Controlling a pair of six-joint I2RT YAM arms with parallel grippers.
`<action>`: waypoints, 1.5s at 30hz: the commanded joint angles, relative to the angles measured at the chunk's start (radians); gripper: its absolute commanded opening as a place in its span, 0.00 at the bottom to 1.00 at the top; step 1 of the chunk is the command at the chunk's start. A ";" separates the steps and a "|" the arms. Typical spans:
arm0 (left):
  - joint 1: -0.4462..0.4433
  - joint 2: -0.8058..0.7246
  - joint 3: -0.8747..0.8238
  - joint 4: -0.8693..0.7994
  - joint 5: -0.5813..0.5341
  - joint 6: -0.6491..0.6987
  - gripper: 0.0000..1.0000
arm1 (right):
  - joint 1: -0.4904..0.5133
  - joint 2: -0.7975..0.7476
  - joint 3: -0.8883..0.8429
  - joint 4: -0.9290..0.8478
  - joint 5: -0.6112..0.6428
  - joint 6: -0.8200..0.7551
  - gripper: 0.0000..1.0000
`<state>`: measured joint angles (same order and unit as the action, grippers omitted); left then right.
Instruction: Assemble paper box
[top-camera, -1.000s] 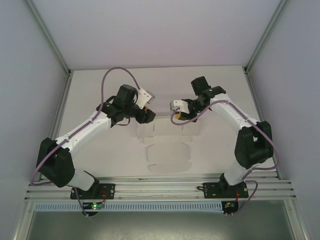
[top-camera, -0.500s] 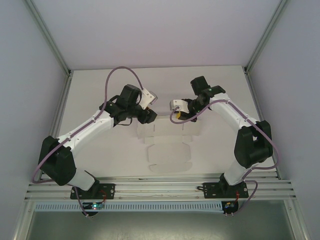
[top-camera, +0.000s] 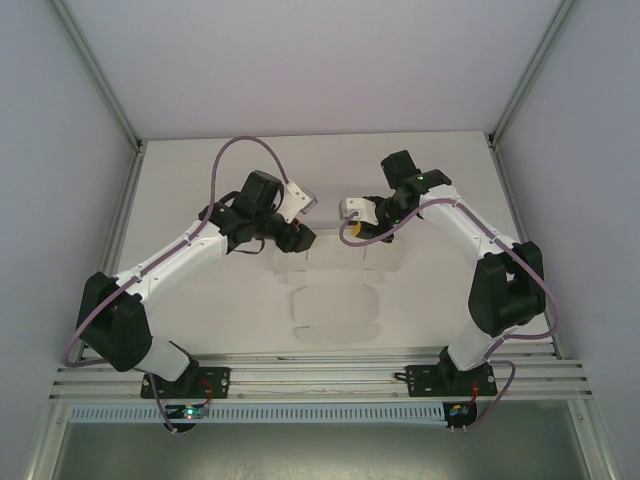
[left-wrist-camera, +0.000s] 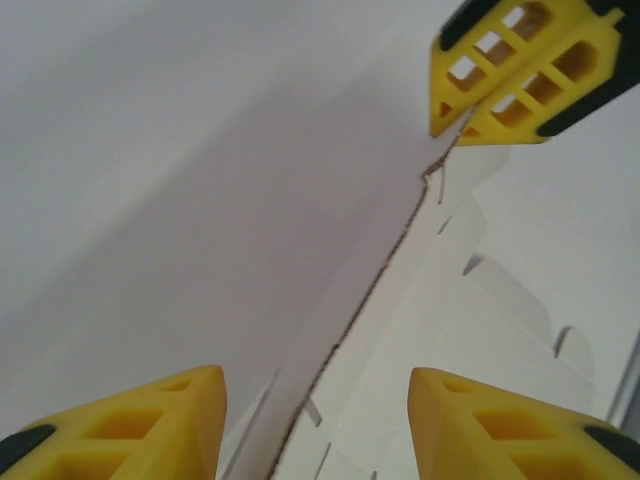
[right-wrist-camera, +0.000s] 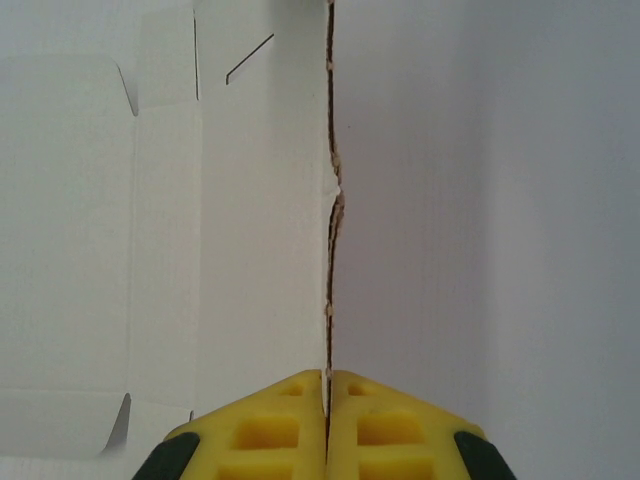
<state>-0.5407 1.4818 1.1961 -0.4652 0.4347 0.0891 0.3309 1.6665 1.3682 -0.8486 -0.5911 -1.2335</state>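
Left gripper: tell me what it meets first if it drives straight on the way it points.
Probably the box's raised panel edge, which runs between the open left gripper's fingers. Farther along that edge sit the right gripper's fingers, pinching the card; depth is hard to judge.

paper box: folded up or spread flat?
Mostly spread: the white thin-card paper box cutout lies flat, one far panel raised, its edge pinched by the right end effector.
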 joint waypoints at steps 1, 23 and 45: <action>-0.023 -0.012 0.003 -0.030 0.025 -0.011 0.47 | -0.005 0.007 0.027 -0.015 -0.039 0.006 0.00; -0.355 0.220 0.180 0.079 -1.207 -0.580 0.00 | 0.050 -0.044 0.067 0.224 -0.119 0.640 0.00; -0.377 0.205 -0.040 0.530 -1.079 -0.923 0.16 | 0.069 -0.107 0.003 0.275 -0.133 0.679 0.00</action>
<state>-0.8761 1.6875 1.1889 -0.0132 -0.7578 -0.8024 0.3771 1.6135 1.3655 -0.7052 -0.5835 -0.5526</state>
